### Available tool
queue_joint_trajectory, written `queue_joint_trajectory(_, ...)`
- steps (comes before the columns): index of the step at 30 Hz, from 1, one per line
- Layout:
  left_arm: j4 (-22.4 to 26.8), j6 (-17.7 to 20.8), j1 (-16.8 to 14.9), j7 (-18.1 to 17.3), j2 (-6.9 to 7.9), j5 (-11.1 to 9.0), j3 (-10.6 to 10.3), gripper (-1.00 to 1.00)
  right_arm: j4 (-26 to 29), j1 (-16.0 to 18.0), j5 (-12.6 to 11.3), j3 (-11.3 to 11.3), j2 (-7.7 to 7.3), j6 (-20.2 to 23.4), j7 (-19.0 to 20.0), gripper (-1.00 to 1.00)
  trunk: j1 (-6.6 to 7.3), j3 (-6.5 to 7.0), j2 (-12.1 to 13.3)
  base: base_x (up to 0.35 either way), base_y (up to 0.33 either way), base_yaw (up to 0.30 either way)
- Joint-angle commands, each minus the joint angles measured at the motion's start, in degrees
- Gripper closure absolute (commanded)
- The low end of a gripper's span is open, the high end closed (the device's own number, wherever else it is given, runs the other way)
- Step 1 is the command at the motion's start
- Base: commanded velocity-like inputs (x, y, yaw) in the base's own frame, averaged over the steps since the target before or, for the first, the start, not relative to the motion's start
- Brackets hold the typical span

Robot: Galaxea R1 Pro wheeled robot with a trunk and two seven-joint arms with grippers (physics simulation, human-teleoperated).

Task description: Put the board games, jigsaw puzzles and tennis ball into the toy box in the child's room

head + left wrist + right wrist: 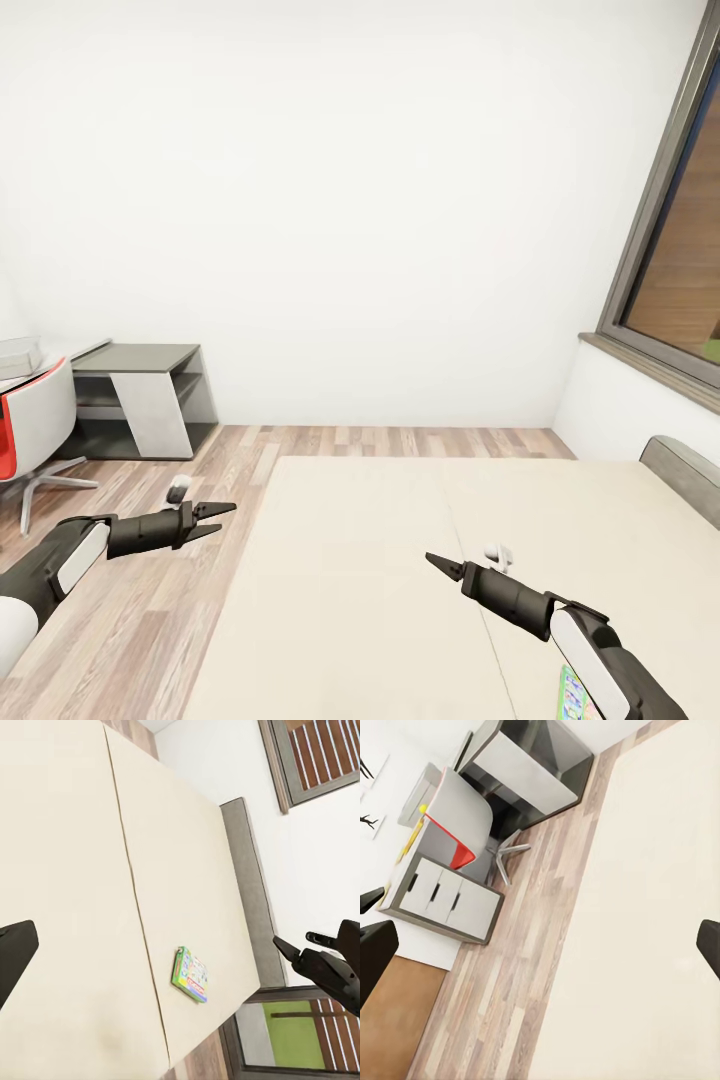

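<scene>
From the head camera I look down over the low, wide bed with its beige mattress point(400, 580), which I take as my landmark. My left gripper point(212, 520), black and pointed, hangs over the wood-plank floor point(130, 620) just off the bed's left edge; its fingers stand wide apart with nothing between them. My right gripper point(440, 565) hangs over the mattress; from the head camera its tips seem to meet in one point, but the right wrist camera shows its dark fingers point(375, 952) at opposite edges, so I read it as spread and empty.

In the left wrist camera a thin, flat, green-bordered board game box with colourful print point(191, 975) lies flat on the mattress, close to the bed's edge and the grey headboard point(251, 892). In the head view a strip of colourful print point(575, 695) shows on the mattress beside my right forearm.

Beyond the bed's left side stand a dark-grey cabinet unit point(150, 395), a white-and-red swivel chair point(35, 425) and the pale desk with white drawer fronts point(442, 900). A dark-framed window point(670, 230) rises above the headboard side.
</scene>
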State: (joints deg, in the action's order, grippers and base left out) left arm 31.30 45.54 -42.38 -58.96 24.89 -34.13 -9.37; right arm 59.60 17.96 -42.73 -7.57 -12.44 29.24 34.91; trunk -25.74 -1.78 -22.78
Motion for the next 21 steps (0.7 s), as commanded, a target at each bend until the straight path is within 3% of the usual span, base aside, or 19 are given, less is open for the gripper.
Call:
queue_joint_trajectory(1,0.0,0.3,-0.1,0.0,0.07,-0.4,-0.3,-1.00,0.0,0.1,-0.5,-0.1,-0.04,0.4,-0.1,-1.00,-0.04,-0.14,-0.1,0.000,0.000,0.000)
queue_joint_trajectory(21,0.0,0.3,-0.1,0.0,0.07,-0.4,-0.3,-1.00,0.0,0.1,-0.5,-0.1,-0.04,0.4,-0.1,-1.00,-0.04,-0.14,-0.1,-0.013,0.000,0.000)
